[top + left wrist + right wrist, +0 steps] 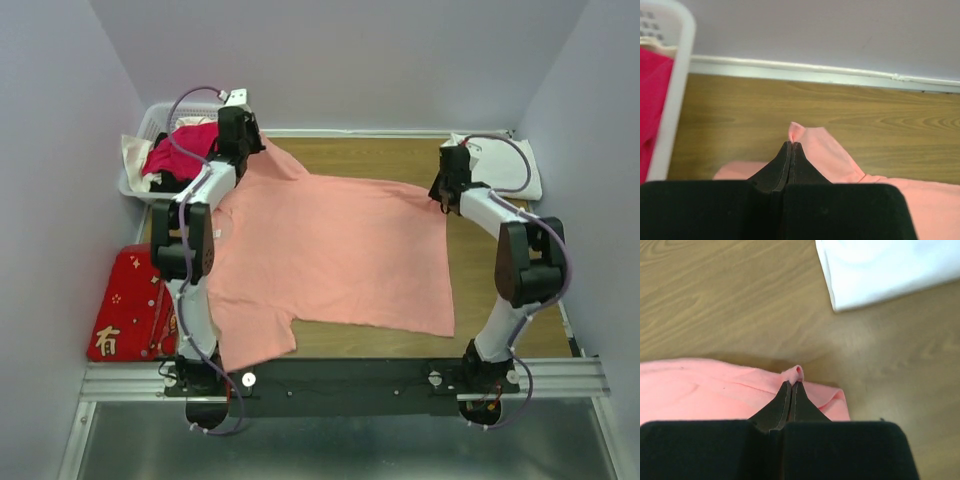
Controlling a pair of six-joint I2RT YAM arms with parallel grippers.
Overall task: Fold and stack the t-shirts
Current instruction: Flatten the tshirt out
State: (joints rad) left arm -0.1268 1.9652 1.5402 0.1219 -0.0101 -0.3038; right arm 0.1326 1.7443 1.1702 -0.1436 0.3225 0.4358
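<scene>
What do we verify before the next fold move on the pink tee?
1. Left pincer grip on the pink t-shirt: ok, shut, fabric showing past its tips.
2. Right pincer grip on the shirt's far right corner: ok, shut on fabric.
3. Shirt spread flat: ok across the middle; under the left arm cannot tell.
4. White t-shirt apart from the pink one: ok, bare table between.
5. Gap between the left arm and the basket: cannot tell, they sit close.
</scene>
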